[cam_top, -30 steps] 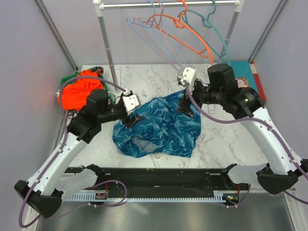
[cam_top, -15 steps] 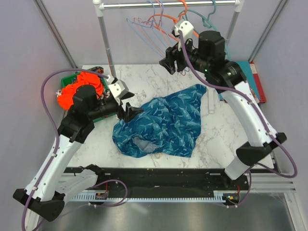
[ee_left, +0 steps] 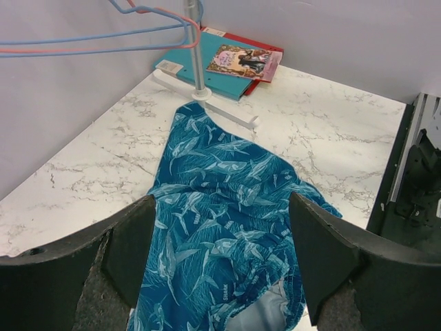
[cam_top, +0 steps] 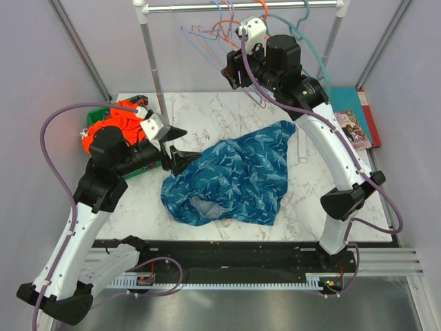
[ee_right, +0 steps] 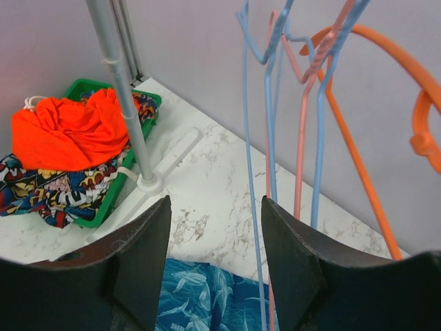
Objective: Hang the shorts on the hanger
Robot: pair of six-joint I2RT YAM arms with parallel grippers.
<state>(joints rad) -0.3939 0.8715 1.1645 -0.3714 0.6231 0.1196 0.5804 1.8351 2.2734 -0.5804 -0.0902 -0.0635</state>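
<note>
Both agape: left gripper (cam_top: 178, 147), right gripper (cam_top: 231, 72); shorts (cam_top: 231, 179) on marble table (cam_top: 324, 176), lilac walls (cam_top: 41, 76).

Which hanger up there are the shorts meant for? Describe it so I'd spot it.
Find the silver metal rail across the back of the white marble table, with hangers dangling from it. The one is the thin pale blue hanger: far slimmer than the thick orange hanger, and told from the equally thin pink hanger beside it by colour.

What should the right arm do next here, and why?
Probably ease the right gripper forward and close on the pale blue hanger: its wires hang in line with the open, empty jaws, while the shorts lie unheld on the table.
</note>
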